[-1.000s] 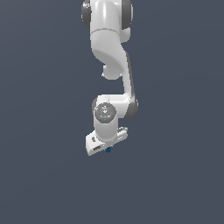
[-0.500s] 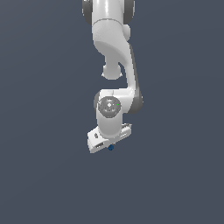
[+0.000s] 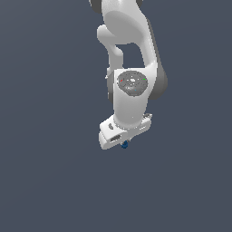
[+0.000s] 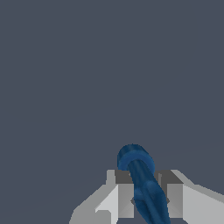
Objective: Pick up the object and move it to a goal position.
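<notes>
The object (image 3: 124, 145) is a tiny dark-blue lump. In the exterior view only a bit of it peeks out under the white gripper (image 3: 121, 141), whose hand hides the fingers. In the wrist view the object (image 4: 142, 179) looks like an elongated knobbly blue piece with a rounded end. It sits clamped between the two grey fingers (image 4: 124, 192), and my gripper (image 4: 144, 194) is shut on it. The object hangs clear of the grey floor.
A plain dark grey surface (image 3: 50, 181) fills both views. The white arm (image 3: 129, 50) reaches down from the upper edge of the exterior view. No goal marker shows.
The wrist and gripper have shifted a little toward the exterior view's right and slightly up, carrying the blue object along. The grip has not changed.
</notes>
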